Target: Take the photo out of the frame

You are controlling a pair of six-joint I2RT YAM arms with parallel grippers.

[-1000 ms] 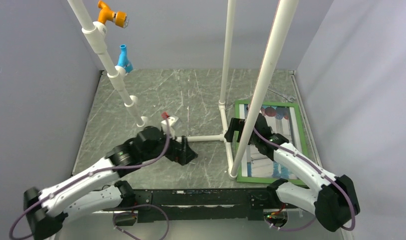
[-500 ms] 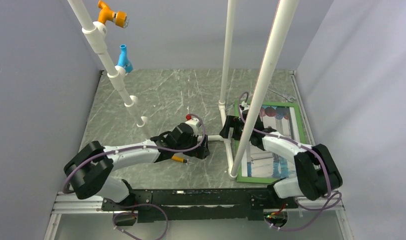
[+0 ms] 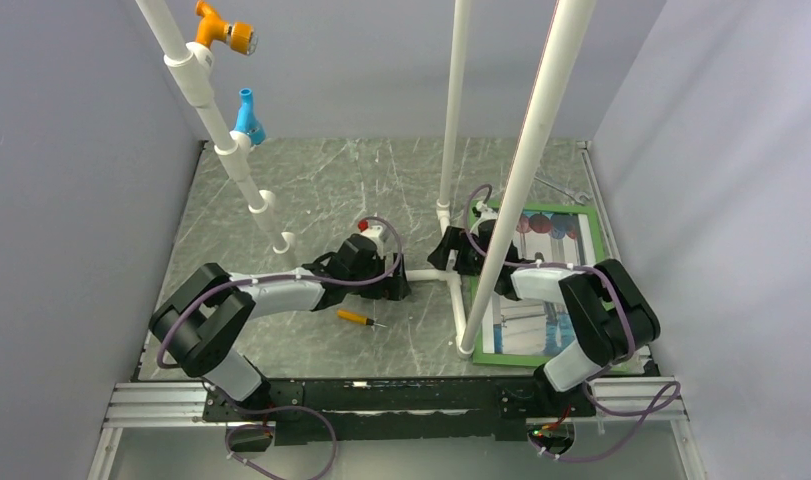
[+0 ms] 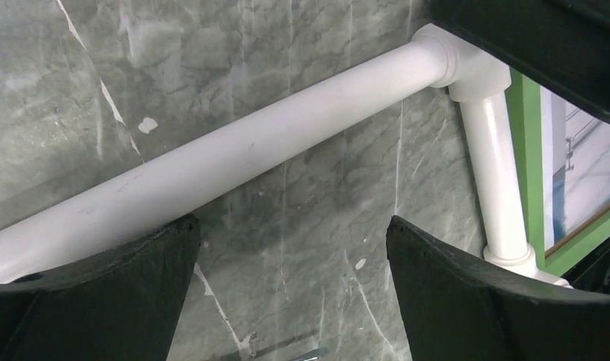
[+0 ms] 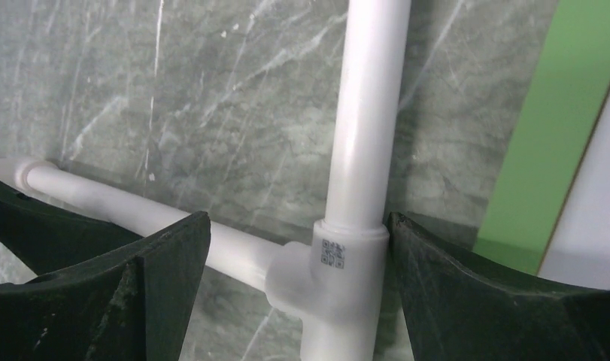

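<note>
- Photo (image 3: pixel 556 240): flat and face up, not yet out of the frame (image 3: pixel 556 207); just to the right of the right gripper (image 3: pixel 449 258), beyond the floor pipe of the stand.
- Frame: green rails on all sides of the photo, flat on the table (image 3: pixel 311 190); left rail just beside the near leg of the pipe stand (image 3: pixel 426 274), so probably awkward to reach from that side.
- Right gripper: fingers (image 5: pixel 98 293) spread wide and empty, astride the stand's tee joint; green rail off its right finger in the wrist view; likely placed for a reach past the pipe or a push on it, cannot tell which.
- Left gripper (image 3: pixel 401 290): jaws likewise parted and holding nothing, low over the crosswise pipe, frame corner well off its right finger; seemingly set to help with the stand rather than the photo.
- Screwdriver (image 3: pixel 358 317): orange-handled, loose on the table just behind the left gripper, toward the arm bases; apart from both pairs of fingers.
</note>
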